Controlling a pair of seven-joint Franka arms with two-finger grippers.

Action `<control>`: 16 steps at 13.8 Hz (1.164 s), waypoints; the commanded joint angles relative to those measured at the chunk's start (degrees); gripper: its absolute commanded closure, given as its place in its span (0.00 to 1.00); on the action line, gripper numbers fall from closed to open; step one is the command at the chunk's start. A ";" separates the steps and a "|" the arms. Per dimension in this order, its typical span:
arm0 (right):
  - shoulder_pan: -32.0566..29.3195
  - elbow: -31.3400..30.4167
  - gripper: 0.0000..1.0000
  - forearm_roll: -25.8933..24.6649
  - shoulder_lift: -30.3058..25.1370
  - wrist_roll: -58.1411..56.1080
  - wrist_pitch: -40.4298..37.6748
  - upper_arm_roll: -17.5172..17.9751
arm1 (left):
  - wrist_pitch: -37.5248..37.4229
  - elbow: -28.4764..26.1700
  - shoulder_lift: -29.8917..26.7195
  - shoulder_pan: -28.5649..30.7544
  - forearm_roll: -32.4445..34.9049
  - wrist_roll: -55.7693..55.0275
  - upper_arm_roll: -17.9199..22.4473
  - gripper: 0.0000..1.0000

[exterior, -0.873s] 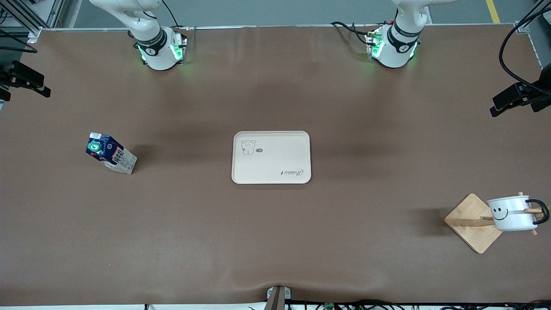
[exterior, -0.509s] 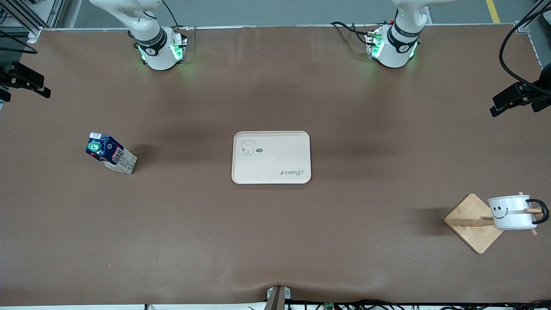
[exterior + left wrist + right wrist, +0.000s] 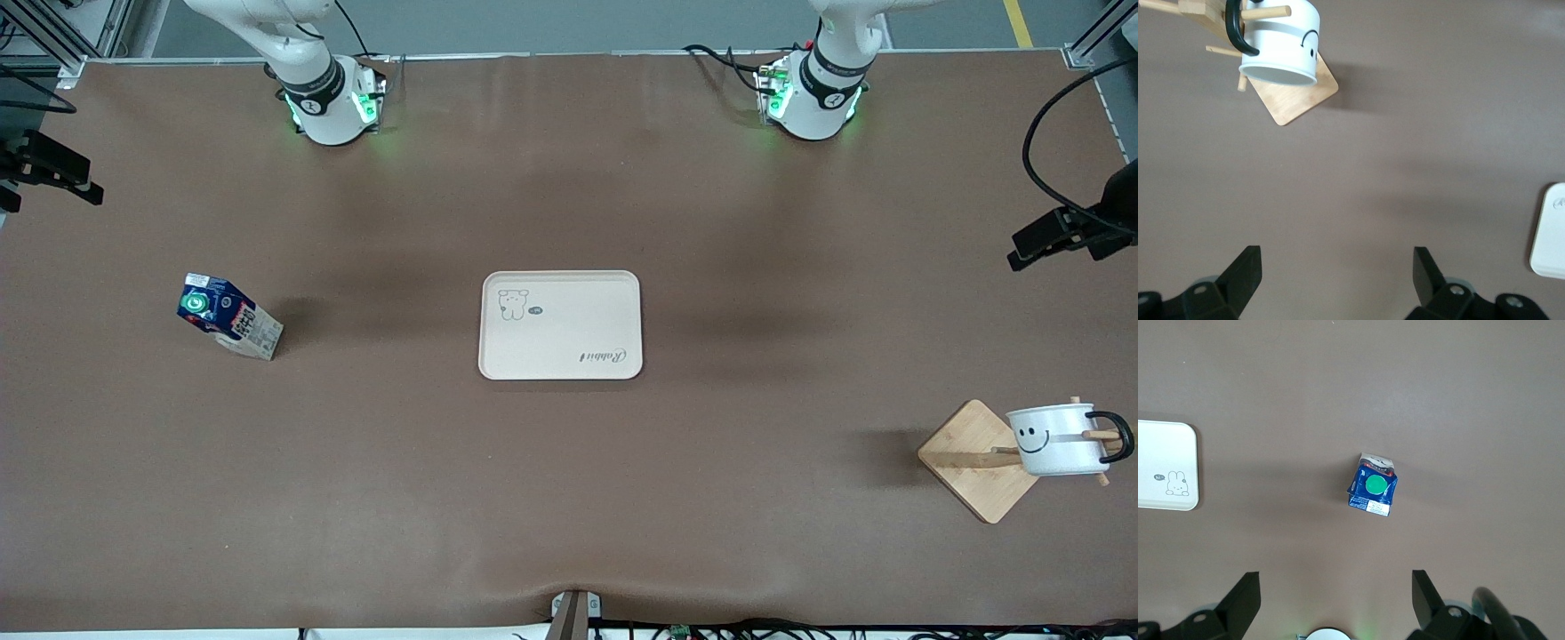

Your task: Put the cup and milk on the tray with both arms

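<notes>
The cup (image 3: 1053,440) hangs sideways by its black handle on a peg of a wooden stand (image 3: 969,462), near the left arm's end of the table; it also shows in the left wrist view (image 3: 1281,47). The milk (image 3: 227,317) stands on the table toward the right arm's end and shows in the right wrist view (image 3: 1371,490). The tray (image 3: 560,325) lies mid-table with nothing on it. My left gripper (image 3: 1337,257) is open and empty, high over bare table, at the front view's edge (image 3: 1036,242). My right gripper (image 3: 1336,580) is open and empty, high (image 3: 62,173).
The stand's square wooden base (image 3: 1295,100) sits under the cup, with thin pegs sticking out. A corner of the tray shows in the left wrist view (image 3: 1551,233) and in the right wrist view (image 3: 1165,463). Cables run along the table's near edge.
The left gripper has shifted a little lower in the front view, toward the cup's stand. The right gripper, milk, cup and tray have not moved.
</notes>
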 commanded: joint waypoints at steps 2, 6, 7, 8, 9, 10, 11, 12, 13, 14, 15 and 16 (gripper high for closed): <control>-1.51 1.48 0.00 -0.48 1.19 0.41 -0.27 0.67 | 9.07 -5.39 -0.79 0.45 1.06 -1.26 0.00 0.00; -2.30 1.48 0.00 -0.48 1.98 0.41 -0.27 0.67 | 25.14 -15.14 -0.87 1.94 1.06 -1.53 -0.35 0.00; -2.39 1.48 0.00 -0.48 1.98 0.41 -0.27 0.67 | 29.80 -17.68 -0.61 2.12 1.06 -1.44 -0.35 0.00; -2.39 1.48 0.00 -0.48 2.16 0.41 -0.27 0.67 | 34.98 -20.23 -0.26 2.03 1.06 -1.35 -0.35 0.00; -2.39 1.48 0.00 -0.48 2.16 0.41 -0.27 0.67 | 39.81 -22.35 0.70 2.03 1.06 -1.35 -0.35 0.00; -2.39 1.48 0.00 -0.48 2.25 0.41 -0.27 0.67 | 44.56 -23.85 1.75 2.03 1.06 -1.27 -0.35 0.00; -2.48 1.48 0.00 -0.57 2.33 0.41 -0.27 0.67 | 47.74 -24.82 2.81 2.03 1.14 -1.18 -0.18 0.00; -2.74 1.48 0.00 -0.48 2.42 0.41 -0.27 0.67 | 50.12 -24.91 4.12 2.29 1.14 -1.09 -0.17 0.00; -2.91 1.48 0.00 -0.48 2.86 0.41 -0.27 0.67 | 51.71 -25.00 5.09 2.56 1.14 -1.09 -0.17 0.00; -2.83 1.48 0.00 -0.65 3.21 0.41 -0.27 0.67 | 53.47 -25.00 6.41 2.91 1.14 -1.09 -0.17 0.00; -2.92 1.48 0.00 -0.57 3.30 0.41 -0.27 0.67 | 55.14 -25.00 7.64 3.17 1.14 -1.09 -0.17 0.00; -3.09 1.48 0.00 -0.57 3.30 0.41 -0.27 0.67 | 56.46 -24.74 8.61 3.70 1.14 -0.48 -0.09 0.00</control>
